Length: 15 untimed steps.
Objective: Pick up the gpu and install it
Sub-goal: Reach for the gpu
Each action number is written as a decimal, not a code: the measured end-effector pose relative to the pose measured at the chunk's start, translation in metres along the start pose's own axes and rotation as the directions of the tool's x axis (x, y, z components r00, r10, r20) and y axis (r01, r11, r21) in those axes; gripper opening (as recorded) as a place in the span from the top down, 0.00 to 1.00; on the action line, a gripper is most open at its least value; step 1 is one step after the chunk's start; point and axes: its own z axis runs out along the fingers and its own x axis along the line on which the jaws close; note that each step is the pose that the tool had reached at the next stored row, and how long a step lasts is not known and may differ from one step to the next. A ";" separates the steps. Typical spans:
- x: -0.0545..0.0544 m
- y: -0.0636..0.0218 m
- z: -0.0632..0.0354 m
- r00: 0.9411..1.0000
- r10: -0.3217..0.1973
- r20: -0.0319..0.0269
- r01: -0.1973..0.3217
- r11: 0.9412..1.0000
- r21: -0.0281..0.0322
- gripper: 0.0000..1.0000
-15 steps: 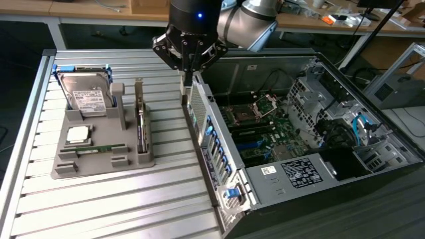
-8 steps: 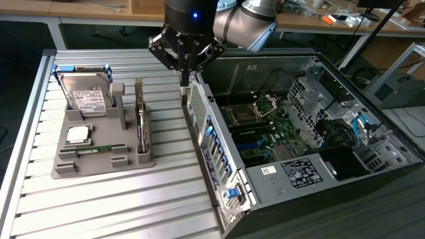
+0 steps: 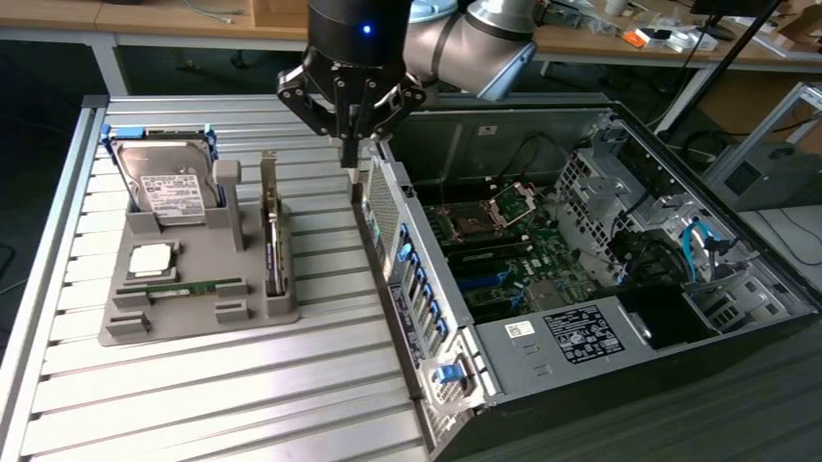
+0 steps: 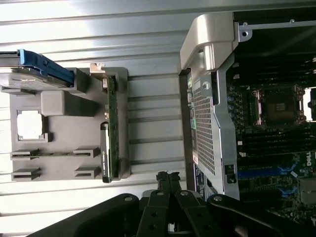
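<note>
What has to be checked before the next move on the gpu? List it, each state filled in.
1. Gripper free of load: ok, shut on nothing.
2. Gripper open for a grasp: not ok, shut.
3. gpu standing on edge in the grey holder: ok.
4. Gripper above the gpu: not ok, it hangs between the holder and the computer case.
5. Case open, motherboard exposed: ok.
6. Target slot free: cannot tell.
</note>
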 end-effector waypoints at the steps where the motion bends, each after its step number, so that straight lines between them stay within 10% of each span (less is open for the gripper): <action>1: 0.001 -0.0001 0.0000 1.000 0.000 0.000 0.000 1.000 0.000 0.89; 15: 0.013 -0.0010 0.0000 1.000 0.000 0.000 0.000 1.000 0.000 0.89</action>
